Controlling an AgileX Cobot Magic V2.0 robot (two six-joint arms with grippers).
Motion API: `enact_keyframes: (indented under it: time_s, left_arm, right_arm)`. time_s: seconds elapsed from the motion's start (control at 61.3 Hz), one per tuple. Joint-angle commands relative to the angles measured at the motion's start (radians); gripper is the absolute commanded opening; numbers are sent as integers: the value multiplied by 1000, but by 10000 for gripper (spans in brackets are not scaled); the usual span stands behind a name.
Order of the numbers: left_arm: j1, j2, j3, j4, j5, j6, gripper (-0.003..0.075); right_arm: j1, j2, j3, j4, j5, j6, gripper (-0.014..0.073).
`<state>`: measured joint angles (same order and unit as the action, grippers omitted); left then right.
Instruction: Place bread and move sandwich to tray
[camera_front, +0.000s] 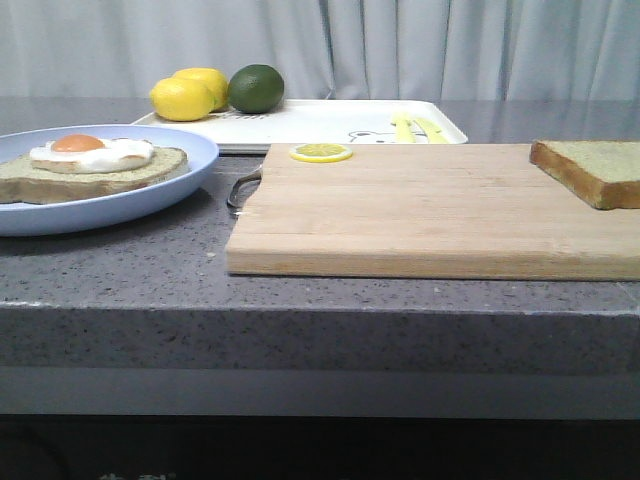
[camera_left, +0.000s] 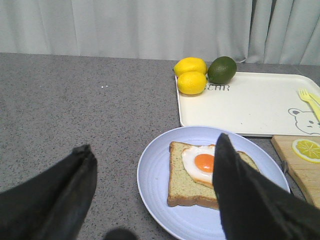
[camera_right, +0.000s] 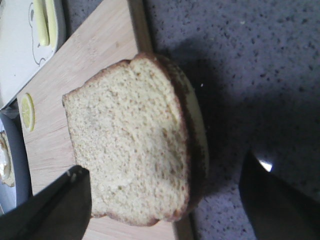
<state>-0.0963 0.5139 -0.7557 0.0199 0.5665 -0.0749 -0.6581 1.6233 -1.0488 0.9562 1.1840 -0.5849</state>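
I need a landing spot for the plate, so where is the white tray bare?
The flat white rectangular tray is bare across its middle, between the two yellow lemons and dark green lime at one corner and the yellow fork with bear print at the other end.

Soft even light, blurred foreground jaws

Pale grey curtain (camera_front: 420, 45) hanging in soft vertical folds right across the back, evenly lit. Below it, a dark grey speckled stone countertop (camera_front: 120, 270), thick front edge squared off. Under the edge, a lighter grey band, then deep shadow. Soft, diffuse light, no hard shadows.
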Motion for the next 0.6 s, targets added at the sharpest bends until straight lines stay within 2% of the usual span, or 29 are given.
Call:
enact_keyframes:
  time_s: [0.0,0.343,0.587]
  left_arm:
    - [-7,11,-35,0,-77,0,489]
    - [-7,11,-35,0,-77,0,489]
    - [-7,11,-35,5,-77,0,489]
  right_arm:
    - [-3,-7,-29,87,56,-31,612]
    - [66,64,-38,109,98,-63,612]
    - [70,105,-53,116,155,-66,612]
